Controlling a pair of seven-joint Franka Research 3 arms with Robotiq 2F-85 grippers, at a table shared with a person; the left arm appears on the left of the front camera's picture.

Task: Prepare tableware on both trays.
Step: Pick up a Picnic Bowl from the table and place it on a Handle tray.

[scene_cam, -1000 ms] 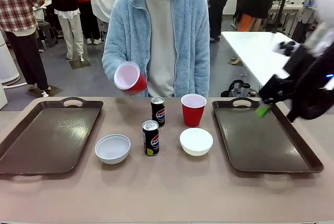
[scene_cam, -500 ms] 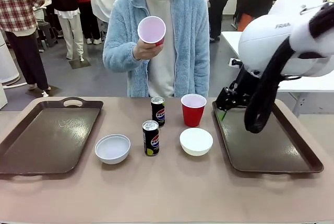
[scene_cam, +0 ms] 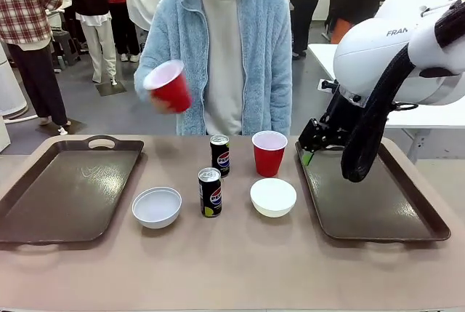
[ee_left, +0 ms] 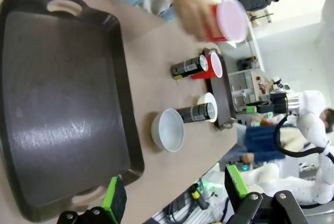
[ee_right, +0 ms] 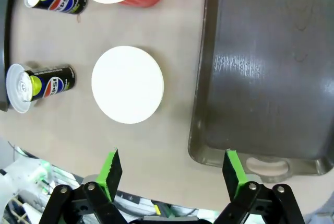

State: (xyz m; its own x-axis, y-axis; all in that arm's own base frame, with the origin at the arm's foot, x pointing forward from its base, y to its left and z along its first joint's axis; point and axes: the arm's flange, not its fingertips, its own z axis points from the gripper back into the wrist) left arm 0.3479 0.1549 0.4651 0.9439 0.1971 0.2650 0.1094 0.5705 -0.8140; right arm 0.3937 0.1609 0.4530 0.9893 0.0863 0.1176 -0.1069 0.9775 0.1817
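In the front view, the person (scene_cam: 225,57) holds the held cup (scene_cam: 168,85) tilted in the air over the far edge of the table (scene_cam: 232,268). The standing cup (scene_cam: 269,153), the cans (scene_cam: 210,192), the left bowl (scene_cam: 156,206) and the right bowl (scene_cam: 273,197) sit mid-table, between the left tray (scene_cam: 69,188) and the right tray (scene_cam: 378,203). The right arm (scene_cam: 392,57) hangs over the right tray's far corner. In the left wrist view, the left gripper (ee_left: 175,190) is spread wide and grips nothing. It is short of the left tray's end rim, with the left bowl just beyond that rim and the hand (ee_left: 190,2) with its cup well ahead. In the right wrist view, the right gripper (ee_right: 172,166) is also spread wide and grips nothing. The right bowl lies ahead between its finger lines, and the right tray's rim is by one finger.
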